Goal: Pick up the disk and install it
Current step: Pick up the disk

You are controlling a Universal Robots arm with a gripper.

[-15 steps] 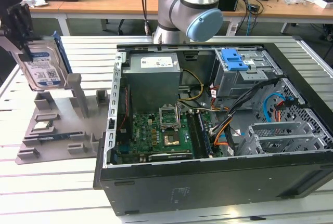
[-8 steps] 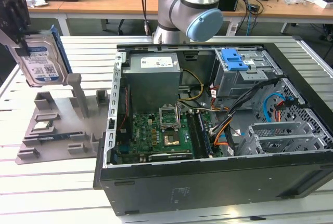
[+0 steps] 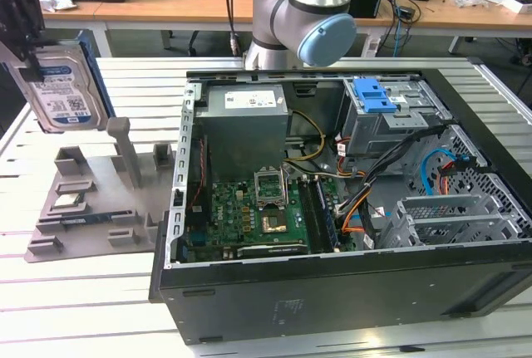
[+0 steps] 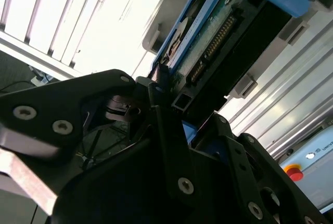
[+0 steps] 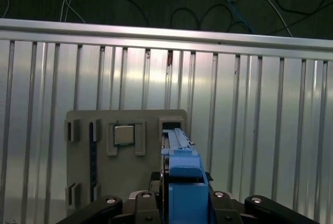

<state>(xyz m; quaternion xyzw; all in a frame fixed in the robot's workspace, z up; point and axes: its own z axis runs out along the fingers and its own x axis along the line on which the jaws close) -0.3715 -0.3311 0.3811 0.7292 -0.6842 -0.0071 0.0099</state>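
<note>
Your gripper [image 3: 25, 38] is clamped on the disk [image 3: 60, 84], holding it by one end so that it hangs upright beneath the fingers, with its white-and-blue label facing the exterior camera. In the second wrist view the black fingers [image 4: 156, 86] press on either side of the disk [image 4: 223, 31] at its connector end, its blue frame running along the edges. In the first wrist view you look down the disk [image 5: 182, 174] edge-on, with the gripper [image 5: 179, 206] closed around it. Directly below the gripper lies the grey fixture tray [image 3: 96, 208] on the slatted metal table [image 3: 83, 308]. The disk appears lifted clear of the tray, apart from its posts. The first wrist view shows the tray [image 5: 130, 174] with an open slot [image 5: 171, 127] in line with the disk's far edge, and a square processor chip [image 5: 124, 134] seated just beside that slot. Well off to the gripper's side, toward the exterior view's right, stands the open computer case [image 3: 332, 291], with its green motherboard [image 3: 249, 217], a grey power supply box [image 3: 245, 113] and a drive bay topped by a blue latch [image 3: 371, 95]. The arm's joint [image 3: 307, 9] rises behind the case.
</note>
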